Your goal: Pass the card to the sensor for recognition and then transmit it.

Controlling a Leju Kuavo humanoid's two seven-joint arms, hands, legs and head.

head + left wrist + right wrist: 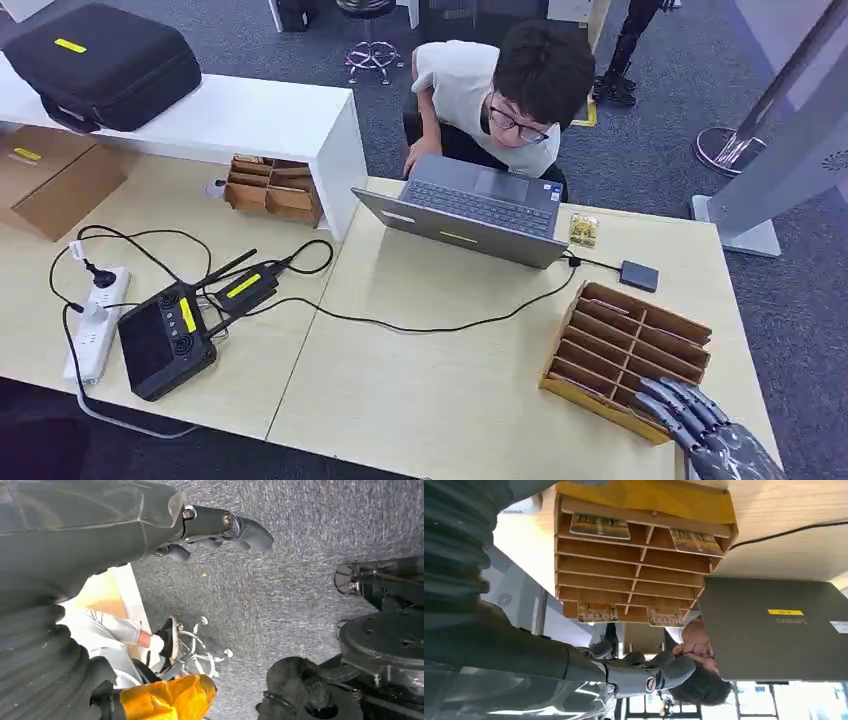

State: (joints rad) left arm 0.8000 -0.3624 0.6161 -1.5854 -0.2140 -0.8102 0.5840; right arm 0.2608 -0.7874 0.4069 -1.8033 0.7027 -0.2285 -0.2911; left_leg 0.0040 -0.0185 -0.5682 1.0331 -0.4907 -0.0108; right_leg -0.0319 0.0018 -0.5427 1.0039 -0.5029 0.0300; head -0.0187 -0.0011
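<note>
The right hand (700, 425) pokes in at the table's near right corner, and the picture edge cuts off its wrist end. Its fingers (668, 400) are stretched out a little apart and hold nothing. They reach over the near corner of the wooden rack (625, 355). From above, the rack's slots look dark and I cannot see any cards inside. The right wrist camera looks into the slots and shows cards (600, 526) lying in four of them, two in one end row and two in the other. The printing on two of them reads HOTEL.

The left hand (220, 527) hangs down over grey carpet (300, 555). Its fingers are partly hidden behind the arm, and I cannot tell if they are apart or curled.

A small black box (638, 275) sits at about 1 o'clock from the rack, with a cable (440, 322) running to it. It is too small to see what it is.

The light wooden table (450, 390) also holds an open grey laptop (470, 210) at 10 o'clock from the rack. A person (500, 95) leans over it from the far side. Far to the left lie a black controller (165, 340) and a white power strip (95, 320). A second wooden rack (272, 188) sits by a white shelf (250, 120), with a black case (100, 65) on top.
</note>
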